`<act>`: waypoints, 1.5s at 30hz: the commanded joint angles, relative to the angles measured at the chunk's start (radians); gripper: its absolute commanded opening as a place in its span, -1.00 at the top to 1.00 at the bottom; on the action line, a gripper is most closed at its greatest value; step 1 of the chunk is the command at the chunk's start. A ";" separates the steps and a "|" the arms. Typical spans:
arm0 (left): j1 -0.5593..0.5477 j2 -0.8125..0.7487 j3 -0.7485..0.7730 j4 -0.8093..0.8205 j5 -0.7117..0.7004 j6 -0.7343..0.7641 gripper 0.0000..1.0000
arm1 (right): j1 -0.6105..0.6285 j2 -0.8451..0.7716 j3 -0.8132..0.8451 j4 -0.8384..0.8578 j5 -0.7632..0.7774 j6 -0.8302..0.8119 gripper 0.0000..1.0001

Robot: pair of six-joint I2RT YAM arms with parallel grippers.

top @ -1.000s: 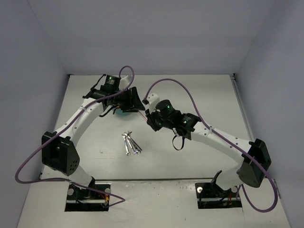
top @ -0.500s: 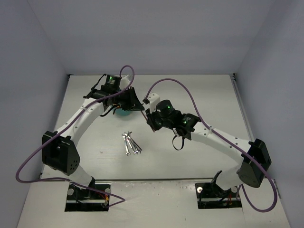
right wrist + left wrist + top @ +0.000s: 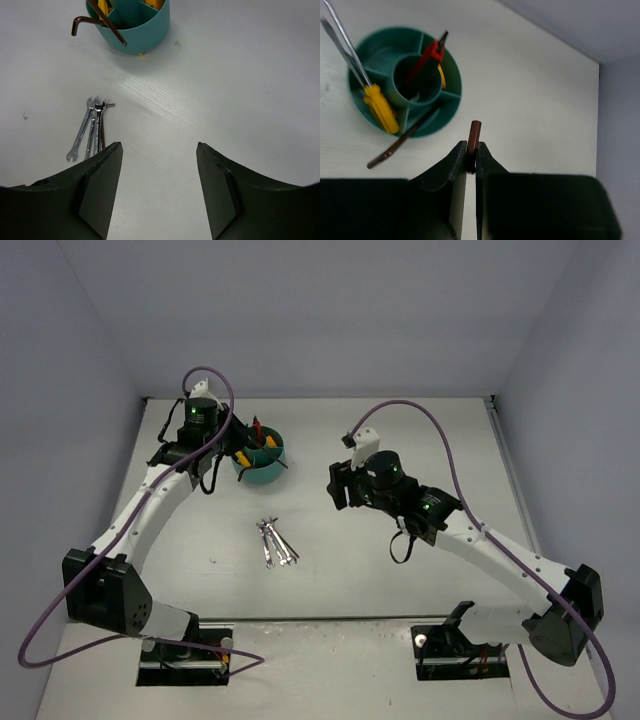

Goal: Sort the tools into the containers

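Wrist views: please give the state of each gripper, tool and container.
Left gripper: shut on a dark hex key.
Right gripper: open, holding nothing.
Teal organiser: upright, partly filled.
Yellow screwdriver: standing in an outer compartment.
Red-handled tool: leaning in the central ring.
Second hex key: leaning over the organiser's rim.
Wrenches: lying flat, outside the organiser.

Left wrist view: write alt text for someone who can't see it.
The left gripper, jaws shut, pinches a dark hex key over a white table. Up left sits a round teal organiser holding a yellow-handled screwdriver, a red-handled tool in its central ring, and a second hex key leaning out over the rim.
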 commanded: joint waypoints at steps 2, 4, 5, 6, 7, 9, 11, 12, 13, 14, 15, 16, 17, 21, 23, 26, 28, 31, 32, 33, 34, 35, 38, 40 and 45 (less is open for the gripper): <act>-0.008 -0.040 -0.013 0.214 -0.340 -0.020 1.00 | -0.015 -0.125 -0.069 0.043 0.049 0.055 -0.16; -0.007 -0.029 -0.029 0.253 -0.380 -0.017 1.00 | -0.021 -0.153 -0.091 0.039 0.054 0.065 -0.17; -0.008 -0.023 -0.037 0.264 -0.389 -0.006 1.00 | -0.021 -0.163 -0.097 0.038 0.057 0.066 -0.17; -0.008 -0.015 -0.041 0.283 -0.400 0.005 1.00 | -0.022 -0.175 -0.104 0.038 0.063 0.068 -0.17; -0.008 -0.005 -0.041 0.311 -0.411 0.017 1.00 | -0.023 -0.189 -0.111 0.038 0.070 0.069 -0.17; -0.008 0.013 -0.048 0.344 -0.429 0.031 1.00 | -0.029 -0.215 -0.126 0.005 0.087 0.068 -0.18; -0.008 0.024 -0.067 0.385 -0.436 0.031 1.00 | -0.035 -0.234 -0.133 -0.005 0.094 0.068 -0.19; -0.008 0.034 -0.069 0.387 -0.437 0.027 1.00 | -0.038 -0.242 -0.137 -0.011 0.097 0.069 -0.19; -0.010 0.045 -0.069 0.387 -0.437 0.026 1.00 | -0.039 -0.246 -0.137 -0.015 0.098 0.069 -0.19; -0.010 0.053 -0.069 0.386 -0.432 0.019 1.00 | -0.039 -0.251 -0.141 -0.019 0.098 0.070 -0.20; -0.015 0.062 -0.072 0.389 -0.434 0.014 1.00 | -0.040 -0.253 -0.143 -0.024 0.098 0.071 -0.20; -0.021 0.070 -0.076 0.392 -0.436 0.009 1.00 | -0.042 -0.255 -0.145 -0.028 0.099 0.072 -0.20; -0.028 0.075 -0.081 0.392 -0.439 0.006 1.00 | -0.042 -0.255 -0.146 -0.031 0.098 0.073 -0.20; -0.058 0.093 -0.091 0.400 -0.455 0.023 1.00 | -0.041 -0.249 -0.150 -0.036 0.096 0.070 -0.20; -0.069 0.098 -0.093 0.401 -0.456 0.029 1.00 | -0.042 -0.241 -0.152 -0.036 0.093 0.068 -0.20; -0.078 0.100 -0.104 0.400 -0.467 0.045 0.85 | -0.041 -0.225 -0.152 -0.034 0.084 0.067 -0.20; -0.082 0.098 -0.115 0.398 -0.475 0.051 0.76 | -0.041 -0.213 -0.152 -0.034 0.076 0.069 -0.20; -0.083 0.091 -0.137 0.395 -0.483 0.055 0.62 | -0.042 -0.184 -0.150 -0.034 0.063 0.072 -0.20; -0.083 0.089 -0.142 0.395 -0.485 0.055 0.59 | -0.042 -0.172 -0.149 -0.034 0.055 0.072 -0.20; -0.082 0.087 -0.142 0.390 -0.487 0.054 0.58 | -0.042 -0.164 -0.148 -0.034 0.051 0.073 -0.20; -0.082 0.086 -0.142 0.374 -0.492 0.051 0.55 | -0.042 -0.152 -0.143 -0.034 0.040 0.076 -0.20; -0.083 0.086 -0.142 0.363 -0.492 0.052 0.52 | -0.041 -0.142 -0.138 -0.034 0.030 0.076 -0.20; -0.084 0.074 -0.133 0.326 -0.489 0.059 0.40 | -0.039 -0.119 -0.124 -0.033 0.013 0.072 -0.19; -0.090 0.044 -0.111 0.283 -0.488 0.085 0.29 | -0.032 -0.100 -0.112 -0.035 -0.001 0.067 -0.17; -0.117 -0.042 -0.005 0.100 -0.467 0.199 0.02 | 0.008 0.009 -0.062 -0.036 -0.074 0.051 -0.09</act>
